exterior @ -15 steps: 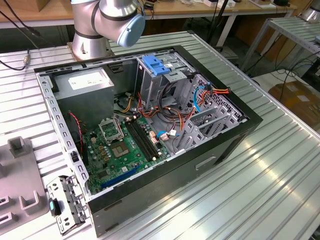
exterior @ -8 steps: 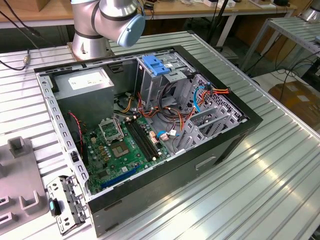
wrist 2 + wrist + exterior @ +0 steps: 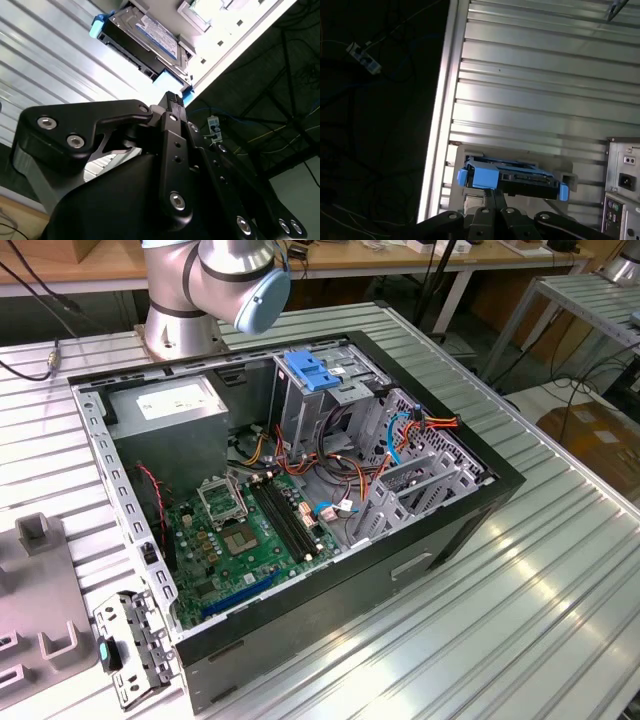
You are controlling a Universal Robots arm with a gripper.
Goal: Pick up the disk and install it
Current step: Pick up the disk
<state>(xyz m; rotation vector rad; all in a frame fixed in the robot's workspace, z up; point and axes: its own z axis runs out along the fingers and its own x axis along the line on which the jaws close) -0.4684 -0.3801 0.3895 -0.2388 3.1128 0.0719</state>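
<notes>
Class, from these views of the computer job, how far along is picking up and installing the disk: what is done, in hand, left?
Done: the computer case lies open, its drive cage exposed. In hand: the pincer is close by the disk, which rests on a grey holder at the table edge; it is shut and grips nothing. Left: the disk is not yet lifted or installed.
</notes>
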